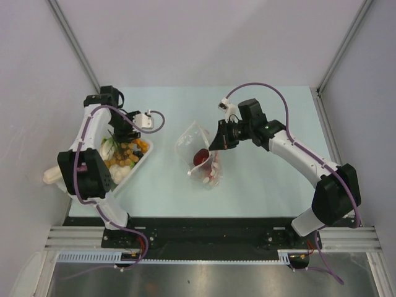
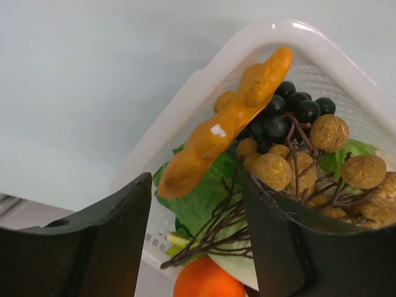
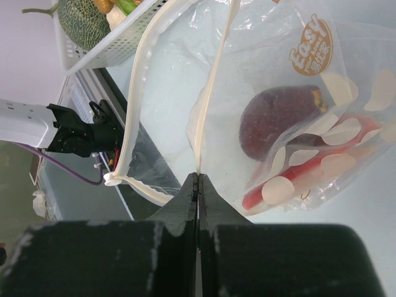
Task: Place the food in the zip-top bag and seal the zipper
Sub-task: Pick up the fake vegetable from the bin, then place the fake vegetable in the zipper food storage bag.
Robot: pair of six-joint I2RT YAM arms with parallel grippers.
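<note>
- We see the left gripper (image 2: 197,185) hanging over the white tray (image 2: 272,28), which sits at the left side of the pale table (image 1: 266,185).
- Its jaws stand partly open, with a clear gap between them, and they clamp nothing.
- Between its fingers (image 2: 93,247) reaches the lower end of a flat orange toy piece (image 2: 232,117), lying tilted on a green leaf (image 2: 204,207). We cannot tell whether either finger touches it.
- Most of the food (image 1: 124,154) is heaped in the tray. Just beside the orange piece lie a cluster of dark grapes (image 2: 291,114) and tan balls on brown twigs (image 2: 272,170).
- A round orange fruit (image 2: 207,281) shows at the bottom edge of the left wrist view.
- The right gripper (image 3: 198,179) is closed tight on the zipper (image 3: 215,86), pinching one whitish strip between its tips.
- The other strip hangs apart to the left, so the mouth of the zip-top bag (image 3: 266,37) gapes open.
- The bag lies near the middle of the table, to the right of the tray and not touching it.
- Inside the bag we see a dark purple toy (image 3: 281,120) and a long red toy (image 3: 257,195) just below it, both seen through the dotted plastic.
- A tan printed label (image 3: 309,46) sits on the bag above the purple toy.
</note>
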